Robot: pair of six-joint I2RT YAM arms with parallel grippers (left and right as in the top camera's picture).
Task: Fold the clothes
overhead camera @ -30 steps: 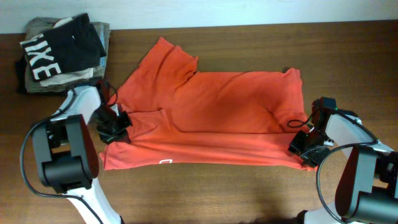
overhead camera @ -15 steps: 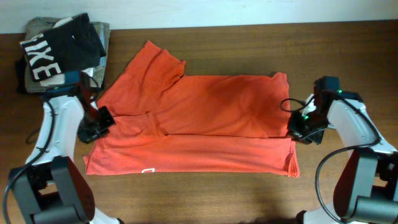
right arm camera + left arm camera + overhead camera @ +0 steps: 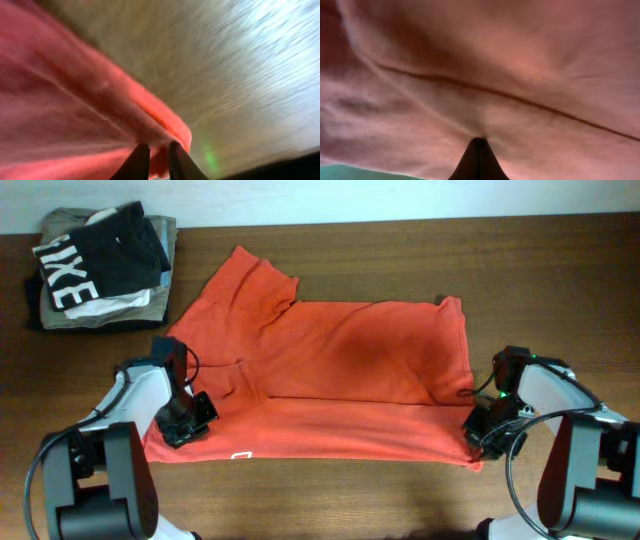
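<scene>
The red-orange T-shirt point(image 3: 330, 370) lies spread on the wooden table, its near long edge folded over, a small white tag point(image 3: 240, 455) at the front left. My left gripper point(image 3: 183, 423) is shut on the shirt's front left edge; in the left wrist view its closed fingers point(image 3: 478, 150) press on the cloth point(image 3: 485, 65). My right gripper point(image 3: 487, 428) is part open at the shirt's front right corner; the right wrist view shows its fingers point(image 3: 155, 157) with red cloth point(image 3: 75, 115) between them.
A stack of folded garments point(image 3: 100, 265), a black shirt with white letters on top of khaki and white ones, sits at the back left corner. Bare wooden table point(image 3: 560, 290) lies right of the shirt and along the front edge.
Both grippers have moved toward the table's front edge, dragging the shirt's front edge with them. The shirt has shifted slightly and its front fold is about as wide as before.
</scene>
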